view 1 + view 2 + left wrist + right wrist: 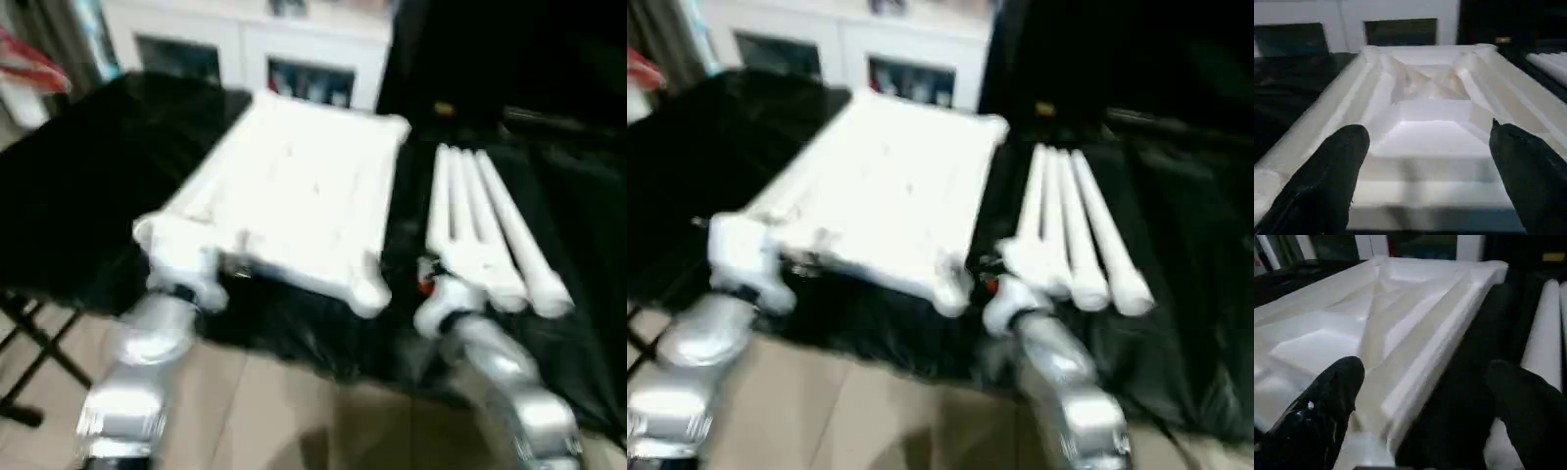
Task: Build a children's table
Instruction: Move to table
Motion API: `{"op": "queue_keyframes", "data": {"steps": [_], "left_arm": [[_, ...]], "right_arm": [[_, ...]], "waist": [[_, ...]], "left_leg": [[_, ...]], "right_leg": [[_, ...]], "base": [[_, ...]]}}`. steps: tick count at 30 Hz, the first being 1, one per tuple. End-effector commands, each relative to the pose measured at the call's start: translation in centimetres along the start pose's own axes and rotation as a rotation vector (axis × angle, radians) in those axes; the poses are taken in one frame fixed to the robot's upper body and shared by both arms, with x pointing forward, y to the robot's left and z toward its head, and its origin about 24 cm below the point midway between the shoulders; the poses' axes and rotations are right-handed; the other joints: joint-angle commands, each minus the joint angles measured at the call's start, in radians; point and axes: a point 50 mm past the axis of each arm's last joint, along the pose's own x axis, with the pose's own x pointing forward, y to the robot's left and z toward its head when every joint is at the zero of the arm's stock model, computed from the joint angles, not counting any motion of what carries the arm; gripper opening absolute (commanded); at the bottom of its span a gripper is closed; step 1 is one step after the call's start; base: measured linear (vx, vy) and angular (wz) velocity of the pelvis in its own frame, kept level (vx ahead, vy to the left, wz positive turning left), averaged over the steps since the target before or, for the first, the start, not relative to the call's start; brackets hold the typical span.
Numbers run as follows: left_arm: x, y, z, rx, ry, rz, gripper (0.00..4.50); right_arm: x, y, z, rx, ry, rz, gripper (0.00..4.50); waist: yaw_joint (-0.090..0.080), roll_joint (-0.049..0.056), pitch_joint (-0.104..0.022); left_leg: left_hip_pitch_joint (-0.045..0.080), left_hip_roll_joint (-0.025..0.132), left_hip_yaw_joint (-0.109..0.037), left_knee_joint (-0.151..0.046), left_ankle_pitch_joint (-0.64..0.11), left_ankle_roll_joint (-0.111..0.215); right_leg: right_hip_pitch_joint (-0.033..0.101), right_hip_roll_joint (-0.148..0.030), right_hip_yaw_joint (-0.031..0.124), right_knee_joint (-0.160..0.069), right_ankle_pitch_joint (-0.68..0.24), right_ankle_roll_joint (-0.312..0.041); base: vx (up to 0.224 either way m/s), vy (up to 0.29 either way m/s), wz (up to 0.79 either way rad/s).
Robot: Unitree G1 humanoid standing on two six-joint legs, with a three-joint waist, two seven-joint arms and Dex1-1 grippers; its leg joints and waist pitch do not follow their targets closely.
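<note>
From the head, the table top (294,196) lies underside up on a black-draped bench (78,196), ahead of both silver forearms; four legs (490,235) lie side by side just ahead of the right arm.

Left wrist: the left gripper (1425,161) stands spread, the ribbed hollow straight ahead between its fingers.

Right wrist: the right gripper (1422,391) gapes, the top's long rim running between its fingers, a leg (1545,333) beyond one finger.

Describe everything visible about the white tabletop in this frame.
The tabletop is white plastic, rectangular, with rounded corner sockets. It lies upside down on the black cloth, ribbed hollow underside facing up, no legs fitted. Four white legs lie side by side to its right, apart from it. Both open grippers are near its front edge; contact is unclear.
</note>
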Motion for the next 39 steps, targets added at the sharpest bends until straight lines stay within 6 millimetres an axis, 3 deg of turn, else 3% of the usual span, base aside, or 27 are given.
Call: {"op": "queue_keyframes", "data": {"steps": [1, 2, 3, 4, 5, 6, 7, 10, 11, 12, 13, 14, 16, 17, 18, 19, 20, 21, 22, 24, 25, 26, 27, 28, 30, 34, 39], "left_arm": [[0.3, 0.6, 0.2, 0.009, 0.002, 0.013, 4.47], [0.4, 0.4, 0.3, 0.012, -0.002, -0.001, 4.47], [0.4, 0.3, 0.4, 0.015, -0.004, -0.009, 4.47], [0.5, 0.2, 0.4, 0.015, -0.005, -0.017, 4.47], [0.5, 0.2, 0.4, 0.015, -0.005, -0.017, 4.47], [0.7, 0.1, 0.5, 0.015, -0.005, -0.025, 4.47], [1.0, -0.2, 0.4, 0.013, 0.008, -0.050, 4.47], [1.4, -0.8, 0.2, -0.011, 0.021, -0.085, 4.47], [1.5, -1.0, 0.2, -0.015, 0.022, -0.096, 4.47], [1.6, -1.1, 0.2, -0.016, 0.024, -0.103, 4.47], [1.7, -1.3, 0.3, 0.003, 0.016, -0.111, 4.47], [1.8, -1.4, 0.4, 0.007, 0.010, -0.117, 4.47], [1.8, -1.9, 0.9, 0.095, -0.039, -0.133, 4.47], [1.8, -2.0, 1.0, 0.111, -0.045, -0.135, 4.47], [1.8, -2.1, 0.9, 0.117, -0.043, -0.138, 4.47], [1.8, -2.1, 0.8, 0.107, -0.032, -0.142, 4.47], [1.8, -2.1, 0.7, 0.103, -0.027, -0.143, 4.47], [1.8, -2.1, 0.7, 0.100, -0.028, -0.142, 4.47], [1.9, -2.1, 0.7, 0.065, -0.030, -0.138, 4.47], [1.9, -2.0, 0.8, 0.043, -0.033, -0.129, 4.47], [1.9, -1.9, 0.8, 0.050, -0.032, -0.128, 4.47], [2.0, -2.0, 0.8, 0.063, -0.028, -0.132, 4.47], [2.0, -2.0, 0.8, 0.063, -0.028, -0.132, 4.47], [2.0, -2.0, 0.7, 0.074, -0.026, -0.136, 4.47], [1.9, -2.1, 0.6, 0.082, -0.023, -0.144, 4.47], [1.6, -2.5, 0.3, 0.090, -0.005, -0.237, 4.47], [0.4, -3.9, -0.2, 0.120, 0.059, -0.576, 4.47]], "right_arm": [[0.3, -0.1, 0.1, -0.012, -0.003, -0.021, 4.41], [0.2, -0.2, 0.1, -0.009, -0.006, -0.031, 4.41], [0.1, -0.3, 0.0, -0.006, -0.007, -0.037, 4.41], [0.0, -0.5, 0.0, 0.002, -0.006, -0.053, 4.41], [0.0, -0.5, 0.0, 0.002, -0.006, -0.053, 4.41], [-0.1, -0.6, -0.1, 0.007, -0.005, -0.066, 4.41], [-0.4, -0.7, -0.1, 0.016, -0.006, -0.080, 4.41], [-0.8, -0.7, -0.1, 0.024, -0.010, -0.091, 4.41], [-0.9, -0.7, -0.2, 0.025, -0.011, -0.094, 4.41], [-1.0, -0.7, -0.2, 0.025, -0.011, -0.096, 4.41], [-1.1, -0.7, -0.2, 0.026, -0.013, -0.099, 4.41], [-1.2, -0.7, -0.2, 0.026, -0.014, -0.101, 4.41], [-1.3, -0.8, 0.0, 0.023, -0.021, -0.109, 4.41], [-1.3, -0.8, 0.0, 0.023, -0.022, -0.110, 4.41], [-1.2, -0.8, 0.1, 0.025, -0.024, -0.111, 4.41], [-1.2, -0.9, 0.2, 0.020, -0.028, -0.113, 4.41], [-1.2, -0.9, 0.3, 0.015, -0.029, -0.113, 4.41], [-1.1, -0.9, 0.4, 0.014, -0.029, -0.112, 4.41], [-1.1, -1.0, 0.5, 0.008, -0.032, -0.109, 4.41], [-1.0, -1.0, 0.6, 0.007, -0.034, -0.108, 4.41], [-1.0, -1.1, 0.7, 0.003, -0.034, -0.108, 4.41], [-0.9, -1.2, 0.7, -0.002, -0.034, -0.103, 4.41], [-0.9, -1.2, 0.7, -0.002, -0.034, -0.103, 4.41], [-0.9, -1.3, 0.8, -0.011, -0.034, -0.100, 4.41], [-0.7, -1.4, 1.0, -0.028, -0.032, -0.083, 4.41], [-0.5, -1.5, 1.5, -0.079, -0.006, 0.076, 4.41], [-1.1, -1.8, 2.1, -0.219, 0.089, 0.373, 4.41]], "waist": [[0.033, 0.020, -0.032], [0.029, 0.049, -0.036], [0.025, 0.075, -0.039], [-0.016, 0.129, -0.048], [-0.018, 0.106, -0.073], [-0.021, 0.111, -0.073], [-0.015, 0.104, -0.074], [-0.018, 0.079, -0.050], [-0.010, -0.003, -0.060], [0.029, -0.041, -0.075], [0.071, -0.021, -0.072], [0.074, -0.026, -0.076], [0.063, -0.037, -0.097], [0.061, -0.026, -0.096], [0.042, -0.018, -0.091], [0.000, 0.093, -0.076], [0.000, 0.093, -0.076], [-0.051, 0.130, -0.075], [-0.042, 0.140, -0.074], [-0.058, 0.142, -0.083], [-0.070, 0.125, -0.094], [-0.063, 0.104, -0.094], [-0.054, 0.090, -0.096], [-0.024, 0.055, -0.100], [0.002, 0.026, -0.082], [0.000, 0.054, -0.058], [-0.001, 0.064, -0.061]], "left_leg": [[-0.079, 0.068, -0.026, -0.041, 0.091, -0.037], [-0.081, 0.082, -0.017, -0.136, 0.146, -0.037], [-0.039, 0.099, -0.012, -0.189, 0.130, -0.037], [0.073, 0.203, -0.121, -0.257, -0.164, -0.002], [0.114, 0.230, -0.149, -0.240, -0.236, 0.082], [0.100, 0.209, -0.134, -0.237, -0.230, 0.101], [0.113, 0.235, -0.027, -0.255, -0.202, -0.058], [0.098, 0.212, 0.100, -0.294, -0.130, -0.130], [0.100, 0.084, 0.203, -0.194, -0.120, -0.132], [0.040, 0.030, 0.166, -0.130, -0.131, -0.087], [0.012, 0.012, 0.104, -0.020, -0.150, -0.062], [-0.037, 0.012, 0.053, 0.012, -0.076, -0.058], [-0.117, -0.020, -0.030, 0.085, 0.111, -0.115], [-0.118, -0.020, -0.053, 0.057, 0.122, -0.147], [-0.125, 0.009, -0.073, -0.009, 0.214, -0.112], [-0.043, 0.042, -0.082, -0.202, 0.443, -0.178], [-0.043, 0.042, -0.082, -0.202, 0.443, -0.178], [-0.079, 0.222, -0.156, -0.264, 0.216, -0.261], [-0.052, 0.273, -0.186, -0.267, 0.064, -0.235], [-0.042, 0.239, -0.177, -0.246, 0.055, -0.129], [-0.021, 0.211, -0.183, -0.233, 0.233, -0.007], [-0.029, 0.174, -0.159, -0.207, 0.413, 0.128], [-0.055, 0.136, -0.125, -0.180, 0.455, 0.151], [-0.147, 0.071, -0.040, -0.150, 0.387, 0.092], [-0.120, 0.083, 0.003, -0.168, 0.135, -0.029], [-0.091, 0.125, 0.033, -0.220, -0.097, -0.135], [-0.069, 0.155, 0.031, -0.249, -0.226, -0.122]], "right_leg": [[0.107, -0.175, 0.127, -0.144, -0.307, -0.355], [0.106, -0.096, 0.059, -0.128, -0.305, -0.292], [0.077, -0.070, 0.011, -0.121, -0.324, -0.237], [-0.053, -0.013, -0.058, 0.052, -0.296, -0.112], [-0.094, -0.039, -0.082, 0.130, -0.185, -0.008], [-0.107, -0.041, -0.091, 0.135, -0.134, 0.028], [-0.141, -0.052, -0.117, 0.147, -0.063, 0.042], [-0.150, -0.080, -0.147, 0.100, 0.131, -0.026], [-0.109, -0.133, -0.041, -0.031, 0.137, -0.096], [-0.007, -0.163, 0.067, -0.074, 0.034, -0.034], [0.019, -0.274, 0.240, -0.147, -0.182, -0.148], [0.054, -0.281, 0.265, -0.123, -0.054, -0.214], [0.039, -0.187, 0.245, -0.042, 0.937, -0.255], [0.003, -0.135, 0.211, -0.036, 1.127, -0.219], [0.007, -0.150, 0.125, -0.004, 1.149, -0.230], [-0.031, -0.026, -0.013, -0.060, 0.529, -0.132], [-0.031, -0.026, -0.013, -0.060, 0.529, -0.132], [-0.036, -0.030, -0.058, 0.045, 0.096, -0.023], [-0.085, -0.046, -0.069, 0.099, -0.076, 0.027], [-0.100, -0.047, -0.079, 0.109, -0.111, 0.039], [-0.094, -0.051, -0.079, 0.087, -0.108, 0.026], [-0.077, -0.074, -0.055, 0.034, -0.027, 0.006], [-0.054, -0.099, -0.037, -0.012, 0.059, -0.006], [0.017, -0.177, -0.011, -0.040, 0.243, 0.011], [-0.004, -0.178, -0.017, -0.073, 0.107, 0.157], [-0.033, -0.133, -0.047, -0.115, -0.549, 0.093], [-0.040, -0.123, -0.045, -0.092, -0.323, -0.036]], "base": [[0.141, 0.075, 0.18], [0.141, 0.075, 0.18], [0.163, 0.136, 0.13], [0.226, 0.133, 0.17], [0.226, 0.133, 0.17], [0.220, 0.119, 0.09], [0.176, 0.116, -0.18], [0.187, 0.068, -0.38], [0.210, 0.012, -0.52], [0.230, -0.053, -0.41], [0.219, 0.001, -0.44], [0.219, 0.001, -0.44], [0.140, 0.086, -0.50], [0.080, 0.083, -0.45], [-0.105, 0.047, -0.42], [-0.099, 0.011, -0.22], [-0.216, 0.053, -0.35], [-0.113, 0.089, -0.12], [-0.122, 0.124, 0.06], [-0.016, 0.066, 0.18], [0.000, 0.000, 0.00], [0.000, 0.000, 0.00], [-0.085, -0.099, -0.17], [-0.111, -0.136, -0.10], [-0.110, -0.135, -0.09], [-0.102, -0.060, -0.12], [-0.037, 0.016, -0.04]]}}
